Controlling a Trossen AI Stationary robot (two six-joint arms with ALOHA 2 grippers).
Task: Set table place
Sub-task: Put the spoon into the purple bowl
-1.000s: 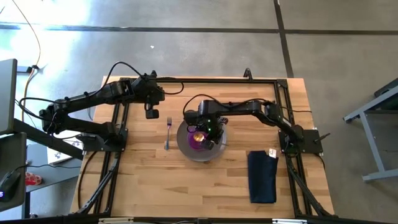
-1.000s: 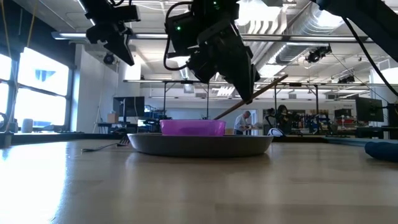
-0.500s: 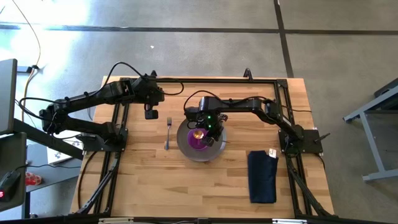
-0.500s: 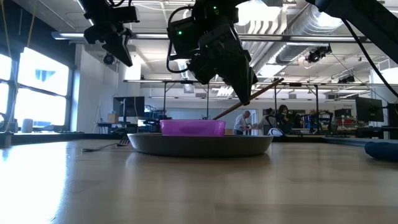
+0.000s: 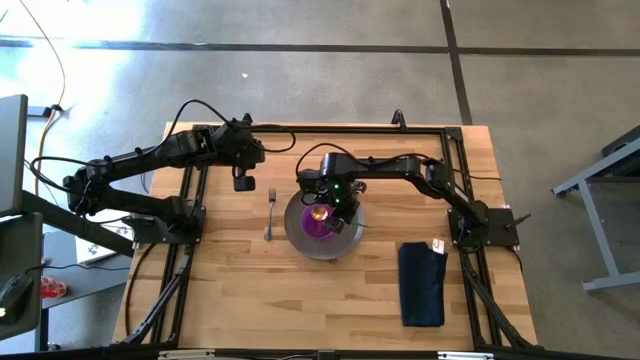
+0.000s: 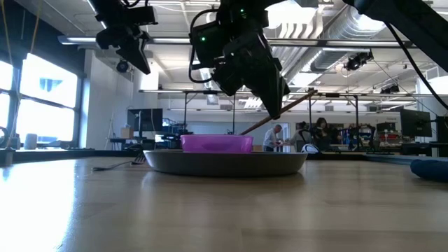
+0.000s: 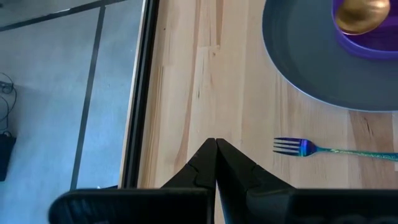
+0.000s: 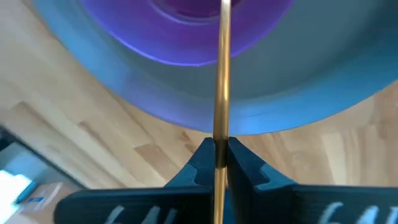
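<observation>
Right gripper (image 5: 338, 208) pinching the slim gold-coloured spoon (image 6: 280, 113) over the small purple bowl (image 5: 320, 222)

The right gripper's dark fingers (image 8: 239, 163) are clamping narrowly on the spoon's handle, its gold head sitting inside the purple bowl, which is resting on the round grey metal plate (image 5: 348, 240) near the middle of the large light-wood butcher-block table (image 5: 300, 300); the silver fork with teal handle (image 5: 270, 214) is lying just beside the plate at its 9 o'clock, the folded navy napkin (image 5: 421, 284) is lying apart at the plate's 4 o'clock, and the left gripper (image 7: 216, 145) is hanging pressed shut and empty above the table at the plate's 10 o'clock
</observation>
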